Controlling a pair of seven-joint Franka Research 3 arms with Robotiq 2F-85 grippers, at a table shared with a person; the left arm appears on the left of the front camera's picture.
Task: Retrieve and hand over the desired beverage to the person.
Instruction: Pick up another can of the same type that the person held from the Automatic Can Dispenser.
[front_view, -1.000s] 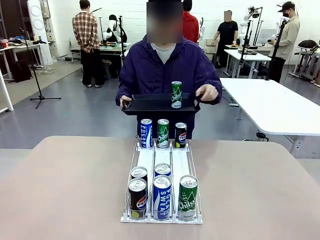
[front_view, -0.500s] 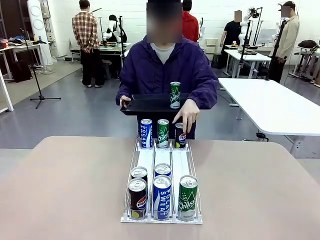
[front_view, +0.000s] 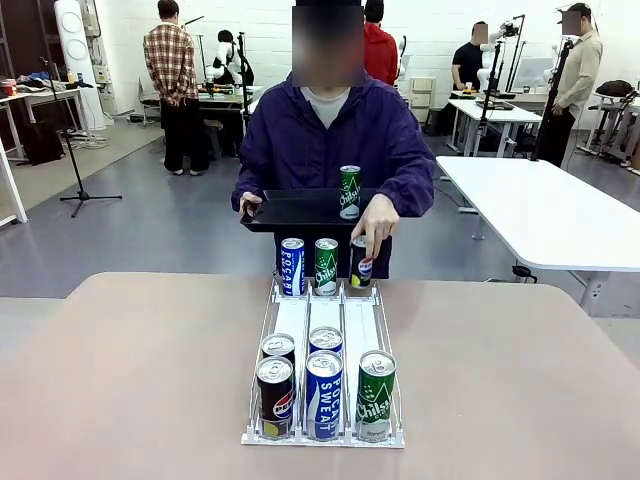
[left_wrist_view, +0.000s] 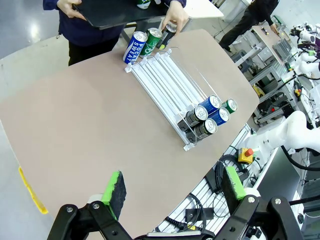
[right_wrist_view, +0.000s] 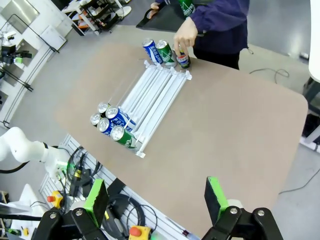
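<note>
Black can (front_view: 361, 272) under person's hand (front_view: 377, 216)

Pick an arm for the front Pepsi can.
Left, likely: front Pepsi can is in the rack's left lane, the left claw's side; Pocari can and Chilsung can stand between it and right claw.

Front camera faces the person (front_view: 330, 140) across the table (front_view: 130, 380); high wrist cameras share it

Right claw (right_wrist_view: 156, 197) seen with jaws spread wide above a tan bench (right_wrist_view: 240, 130), white rack (right_wrist_view: 152, 97) laid on it, five cans (right_wrist_view: 112, 125) clustered at one end, three at the other, dark can (right_wrist_view: 184, 61) there touched on top by the person's hand (right_wrist_view: 185, 37), black tray (right_wrist_view: 167, 17) held behind
</note>
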